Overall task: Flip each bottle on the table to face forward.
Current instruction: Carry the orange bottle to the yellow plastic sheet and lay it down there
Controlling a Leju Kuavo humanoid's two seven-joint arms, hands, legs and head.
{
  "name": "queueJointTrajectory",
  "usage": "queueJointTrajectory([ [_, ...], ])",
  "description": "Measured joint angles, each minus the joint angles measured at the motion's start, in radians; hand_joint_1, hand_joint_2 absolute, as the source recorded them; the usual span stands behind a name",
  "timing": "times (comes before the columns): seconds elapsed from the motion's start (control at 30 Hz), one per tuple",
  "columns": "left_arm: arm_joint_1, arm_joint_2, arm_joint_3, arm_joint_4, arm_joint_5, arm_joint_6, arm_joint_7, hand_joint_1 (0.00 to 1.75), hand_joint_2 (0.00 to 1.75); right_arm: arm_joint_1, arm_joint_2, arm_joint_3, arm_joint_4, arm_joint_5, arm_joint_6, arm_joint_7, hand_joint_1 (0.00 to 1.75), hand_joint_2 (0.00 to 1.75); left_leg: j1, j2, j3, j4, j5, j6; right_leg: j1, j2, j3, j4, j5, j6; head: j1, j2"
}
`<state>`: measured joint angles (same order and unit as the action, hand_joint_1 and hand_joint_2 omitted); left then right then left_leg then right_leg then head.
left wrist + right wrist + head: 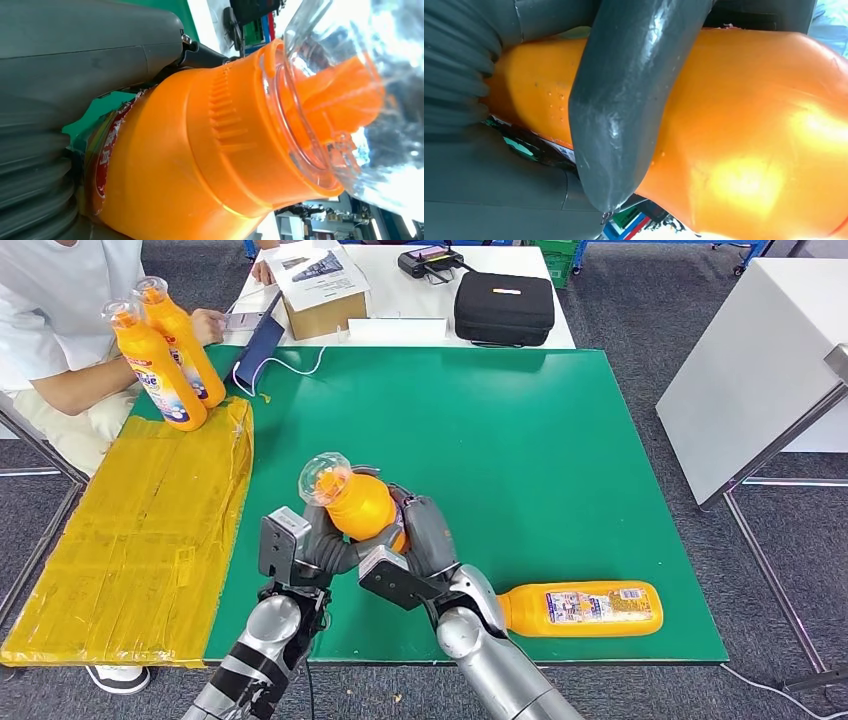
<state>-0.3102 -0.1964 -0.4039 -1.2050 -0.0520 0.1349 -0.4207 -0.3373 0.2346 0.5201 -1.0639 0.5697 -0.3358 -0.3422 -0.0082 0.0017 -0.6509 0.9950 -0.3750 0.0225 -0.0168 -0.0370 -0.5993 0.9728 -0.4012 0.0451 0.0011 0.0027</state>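
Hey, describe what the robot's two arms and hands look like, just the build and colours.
Both arms are silver metal tubes with rounded joints. The left arm has black bands and dark cabling near the wrist. Each wrist carries a dark grey boxy block. The left hand and right hand are dark grey, with ribbed covers and thick, smooth, glossy fingers.

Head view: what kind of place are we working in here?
Probably a lab or office test area, not a home: a green work table, grey carpet floor, a white desk holding a black case, and a seated person alongside.
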Motion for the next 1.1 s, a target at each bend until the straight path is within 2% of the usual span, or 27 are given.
queueJointTrajectory([
  [0.1,0.007,0.000,0.000,-0.009,0.001,0.012,-0.006,1.75,1.75,-0.002,0.000,0.003,0.001,-0.002,-0.004,-0.002,0.33,1.75,0.000,0.000,0.000,0.000,0.000,0.000,0.000,0.000,0.000,0.000,0.000,0.000,0.000,0.000],
  [0.13,0.008,0.000,0.000,-0.012,0.001,0.016,-0.008,1.75,1.75,-0.002,0.001,0.004,0.001,-0.003,-0.007,-0.003,0.03,1.75,0.000,0.000,0.000,0.000,0.000,0.000,0.000,0.000,0.000,0.000,0.000,0.000,0.000,0.000],
  [0.27,0.012,0.000,0.000,-0.025,-0.008,0.051,-0.021,1.75,1.75,-0.002,0.003,0.006,0.000,-0.018,-0.025,-0.013,0.00,1.75,0.000,0.000,0.000,0.000,0.000,0.000,0.000,0.000,0.000,0.000,0.000,0.000,0.000,0.000],
  [0.4,0.014,0.001,0.006,-0.049,-0.045,0.128,-0.046,1.75,1.75,0.007,0.001,0.003,-0.032,-0.031,-0.043,-0.024,0.00,1.75,0.000,0.000,0.000,0.000,0.000,0.000,0.000,0.000,0.000,0.000,0.000,0.000,0.000,0.000],
  [0.63,0.010,0.019,0.068,-0.091,-0.069,0.210,-0.062,1.75,1.75,0.046,-0.023,-0.021,-0.111,-0.038,-0.072,-0.031,0.00,1.75,0.000,0.000,0.000,0.000,0.000,0.000,0.000,0.000,0.000,0.000,0.000,0.000,0.000,0.000],
  [0.7,0.009,0.022,0.082,-0.098,-0.092,0.258,-0.070,1.75,1.75,0.056,-0.027,-0.025,-0.135,-0.032,-0.093,-0.039,0.00,1.75,0.000,0.000,0.000,0.000,0.000,0.000,0.000,0.000,0.000,0.000,0.000,0.000,0.000,0.000],
  [0.8,-0.003,0.031,0.121,-0.105,-0.202,0.403,-0.089,1.75,1.75,0.077,-0.040,-0.034,-0.197,-0.009,-0.132,-0.045,0.00,1.75,0.000,0.000,0.000,0.000,0.000,0.000,0.000,0.000,-0.001,0.000,0.000,0.000,0.000,0.000],
  [0.9,-0.031,0.039,0.178,-0.105,-0.425,0.536,-0.095,1.75,1.75,0.093,-0.054,-0.037,-0.265,0.001,-0.145,-0.045,0.00,1.75,0.000,0.000,0.000,0.000,0.000,0.000,0.000,0.000,-0.001,0.000,0.000,0.000,0.000,0.000],
  [1.0,-0.051,0.034,0.244,-0.103,-0.611,0.559,-0.095,1.75,1.75,0.104,-0.064,-0.038,-0.319,0.004,-0.151,-0.046,0.00,1.75,0.000,0.000,0.000,0.000,0.000,0.000,0.000,0.000,-0.001,0.000,0.000,0.000,0.000,0.000],
  [1.1,-0.062,0.026,0.291,-0.102,-0.672,0.560,-0.095,1.75,1.75,0.111,-0.072,-0.038,-0.353,0.004,-0.154,-0.047,0.00,1.75,0.000,0.001,0.000,0.000,0.000,0.000,0.000,0.001,-0.001,0.000,0.000,0.000,0.000,0.000],
])
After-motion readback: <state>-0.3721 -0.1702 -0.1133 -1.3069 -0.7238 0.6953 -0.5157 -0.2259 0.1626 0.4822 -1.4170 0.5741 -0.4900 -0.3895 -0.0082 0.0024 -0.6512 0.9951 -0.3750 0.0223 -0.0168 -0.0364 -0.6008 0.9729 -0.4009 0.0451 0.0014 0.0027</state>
